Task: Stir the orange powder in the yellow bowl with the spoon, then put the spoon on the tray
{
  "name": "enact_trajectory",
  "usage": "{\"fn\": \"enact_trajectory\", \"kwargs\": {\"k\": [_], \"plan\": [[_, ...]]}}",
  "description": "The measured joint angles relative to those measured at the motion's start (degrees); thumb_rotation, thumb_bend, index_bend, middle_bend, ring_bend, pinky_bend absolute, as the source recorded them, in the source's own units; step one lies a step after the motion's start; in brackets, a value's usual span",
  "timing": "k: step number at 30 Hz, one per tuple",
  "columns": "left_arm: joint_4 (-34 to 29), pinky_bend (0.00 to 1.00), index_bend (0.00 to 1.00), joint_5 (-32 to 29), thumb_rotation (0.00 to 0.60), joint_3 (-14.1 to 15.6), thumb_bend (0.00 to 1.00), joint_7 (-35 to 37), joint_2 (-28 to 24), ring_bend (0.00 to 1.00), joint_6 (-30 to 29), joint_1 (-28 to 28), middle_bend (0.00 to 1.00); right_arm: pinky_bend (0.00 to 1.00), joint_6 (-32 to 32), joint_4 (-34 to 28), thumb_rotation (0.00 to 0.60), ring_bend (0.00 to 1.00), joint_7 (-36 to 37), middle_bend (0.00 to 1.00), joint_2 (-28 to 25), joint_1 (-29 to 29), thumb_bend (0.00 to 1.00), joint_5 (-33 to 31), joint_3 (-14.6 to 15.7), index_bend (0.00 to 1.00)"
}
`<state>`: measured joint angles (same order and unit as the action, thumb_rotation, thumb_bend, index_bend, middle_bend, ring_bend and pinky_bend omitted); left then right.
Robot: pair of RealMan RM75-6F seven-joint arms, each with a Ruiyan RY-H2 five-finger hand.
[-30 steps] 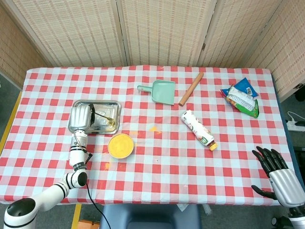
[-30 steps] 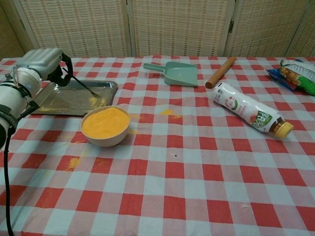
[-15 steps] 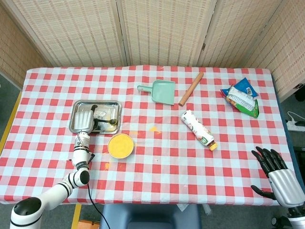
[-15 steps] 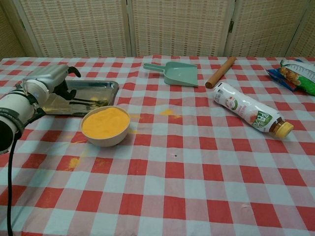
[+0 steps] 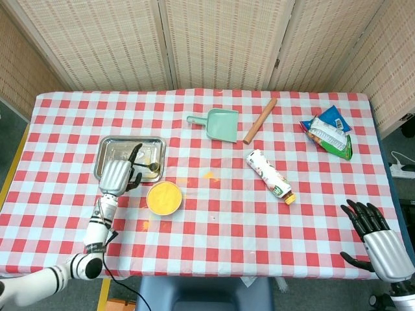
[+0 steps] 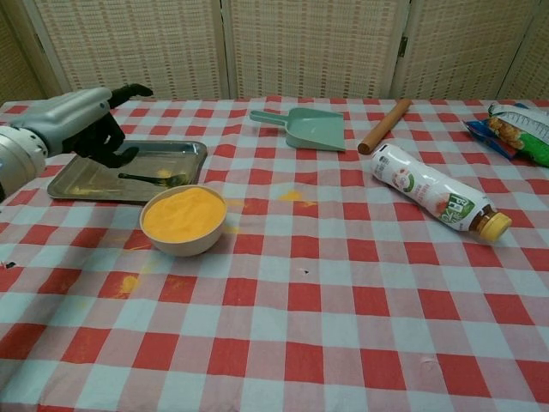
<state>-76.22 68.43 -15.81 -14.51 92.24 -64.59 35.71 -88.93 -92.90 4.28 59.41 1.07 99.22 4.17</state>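
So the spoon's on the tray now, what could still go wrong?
Two things, I'd guess. The left hand hovers open just above the spoon, so a careless pull-back might catch the handle and drag it off the tray. The bowl, heaped with powder, stands right at the tray's near edge; the arm could nudge it and spill more. Some powder already dots the cloth beside it.

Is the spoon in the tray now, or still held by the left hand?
In the tray. The spoon lies flat inside the tray; the left hand hovers above, fingers apart, holding nothing.
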Motion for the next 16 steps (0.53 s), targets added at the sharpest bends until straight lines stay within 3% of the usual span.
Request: {"fn": "enact_trajectory", "kwargs": {"k": [1, 3, 6, 9, 11, 16], "plan": [[-3.59, 0.36, 0.00, 2.59, 0.600, 1.69, 0.42, 1.44, -2.52, 0.14, -1.50, -1.56, 0.18, 0.00, 0.08, -0.01, 0.600, 0.00, -0.33, 0.00, 0.13, 0.01, 0.04, -0.25, -0.12, 0.00], [-10.80, 0.23, 0.00, 9.39, 0.600, 6.31, 0.42, 5.42, -8.05, 0.02, -5.56, -5.55, 0.06, 0.00, 0.29, -0.08, 0.600, 0.00, -0.96, 0.00, 0.41, 0.02, 0.04, -0.79, -0.34, 0.00], [-16.43, 0.17, 0.00, 19.36, 0.600, 14.56, 0.41, 12.98, -14.41, 0.00, -12.96, -12.42, 0.00, 0.00, 0.51, -0.24, 0.600, 0.00, -1.83, 0.00, 0.60, -0.05, 0.04, -1.46, -0.59, 0.00], [-16.36, 0.12, 0.00, 25.77, 0.600, 21.32, 0.39, 19.07, -17.06, 0.00, -21.20, -19.32, 0.00, 0.00, 0.53, -0.45, 0.600, 0.00, -3.16, 0.00, 0.82, -0.28, 0.04, -2.66, -1.01, 0.00], [-13.81, 0.10, 0.00, 27.22, 0.600, 23.00, 0.39, 20.19, -17.33, 0.00, -25.79, -22.25, 0.00, 0.00, 0.49, -0.70, 0.600, 0.00, -4.10, 0.00, 0.98, -0.46, 0.04, -3.27, -1.26, 0.00], [-8.38, 0.10, 0.00, 28.47, 0.600, 22.47, 0.38, 15.48, -17.29, 0.00, -33.24, -27.74, 0.00, 0.00, 0.32, -1.29, 0.600, 0.00, -5.73, 0.00, 1.33, -0.87, 0.04, -3.68, -1.41, 0.00]]}}
